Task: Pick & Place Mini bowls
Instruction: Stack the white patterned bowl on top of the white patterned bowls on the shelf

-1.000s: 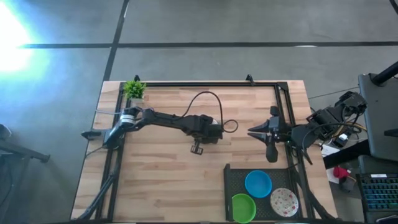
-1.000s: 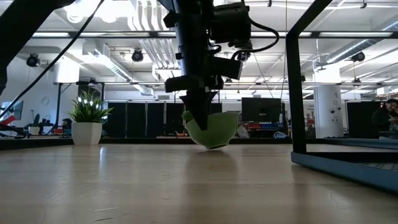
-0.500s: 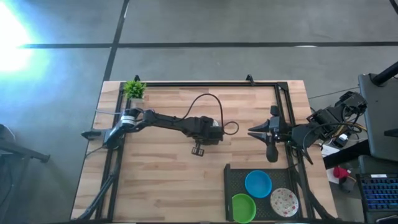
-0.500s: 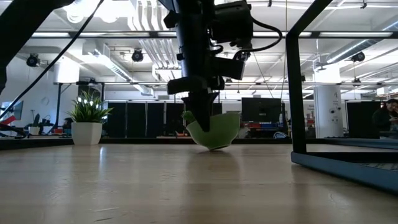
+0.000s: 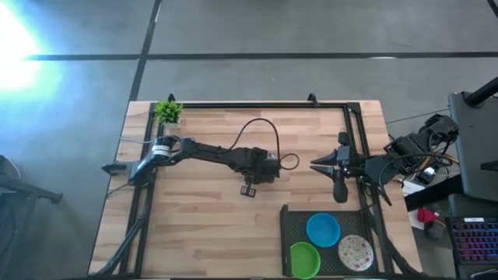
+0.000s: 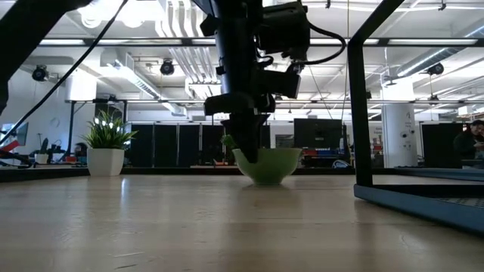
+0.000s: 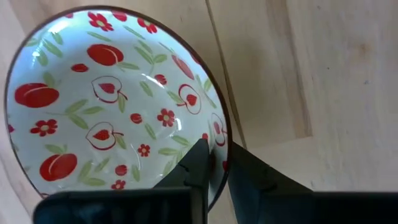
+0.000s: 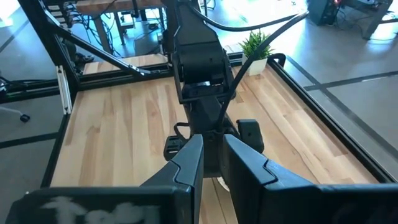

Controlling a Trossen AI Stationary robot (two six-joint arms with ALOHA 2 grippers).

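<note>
Left wrist view: left gripper (image 7: 214, 163) pinches the rim of the bowl (image 7: 112, 99), upright on the table (image 7: 323, 81); right gripper's (image 5: 340, 180) jaw state unclear.

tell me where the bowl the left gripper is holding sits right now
The bowl rests upright on the wooden table near its middle, under the left gripper, whose fingers pinch its rim; the black tray lies toward the right arm's side.

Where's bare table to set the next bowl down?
Free: the wood left of the tray, below the left gripper, and the strip between the two grippers. Crowded: the tray, with green, blue and speckled bowls, and mid-table, where the left arm reaches.
</note>
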